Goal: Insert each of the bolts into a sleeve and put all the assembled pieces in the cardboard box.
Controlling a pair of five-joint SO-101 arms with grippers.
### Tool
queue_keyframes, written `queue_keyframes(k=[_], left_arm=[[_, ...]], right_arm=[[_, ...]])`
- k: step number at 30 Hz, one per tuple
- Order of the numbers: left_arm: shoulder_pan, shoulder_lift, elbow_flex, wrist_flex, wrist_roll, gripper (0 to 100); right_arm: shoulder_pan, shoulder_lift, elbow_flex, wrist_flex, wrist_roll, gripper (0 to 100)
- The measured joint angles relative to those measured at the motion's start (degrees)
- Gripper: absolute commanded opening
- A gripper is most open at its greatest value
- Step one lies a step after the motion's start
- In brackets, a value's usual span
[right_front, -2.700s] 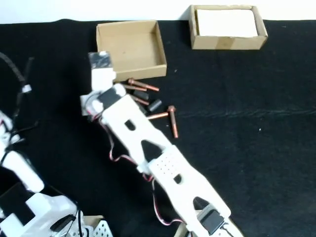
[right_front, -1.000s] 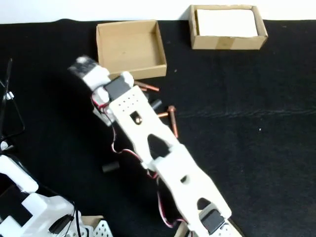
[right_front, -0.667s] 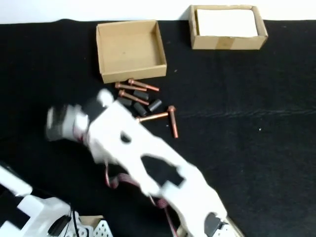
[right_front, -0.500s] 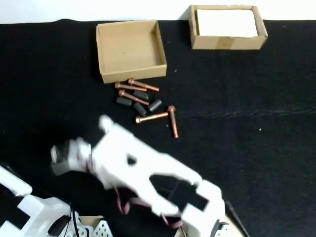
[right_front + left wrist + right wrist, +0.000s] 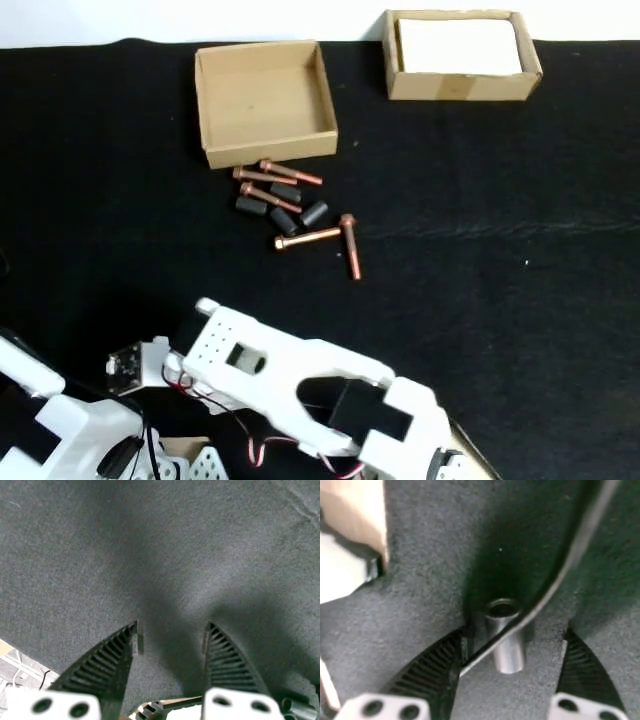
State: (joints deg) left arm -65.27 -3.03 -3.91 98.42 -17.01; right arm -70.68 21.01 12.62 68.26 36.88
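Nearest, the right gripper stands spread wide, one sleeve lying on the cloth between its fingers, partly hidden by a black cable. The left gripper is likewise released over bare cloth. Farther off, bolts and other sleeves lie loosely clustered, flat and easy to count, just before the cardboard box

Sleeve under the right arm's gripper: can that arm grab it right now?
Probably yes. The right gripper has its jaws open, and the sleeve sits right between them. A thin cable crosses in front of the sleeve, though, and it might get pinched too.
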Motion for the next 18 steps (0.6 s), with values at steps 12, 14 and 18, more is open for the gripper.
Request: queue_keyframes(k=[12,14,18], left_arm=[[0.0,0.0,0.0,0.0,0.0,20],[0.0,0.0,0.0,0.0,0.0,20],[0.0,0.0,0.0,0.0,0.0,20]], right_arm=[[4.0,0.8,-2.5,-1.7,1.0,0.7],[5.1,1.1,-3.9,-0.1,1.1,0.7],[7.9,1.3,-6.9,7.1,0.4,0.7]])
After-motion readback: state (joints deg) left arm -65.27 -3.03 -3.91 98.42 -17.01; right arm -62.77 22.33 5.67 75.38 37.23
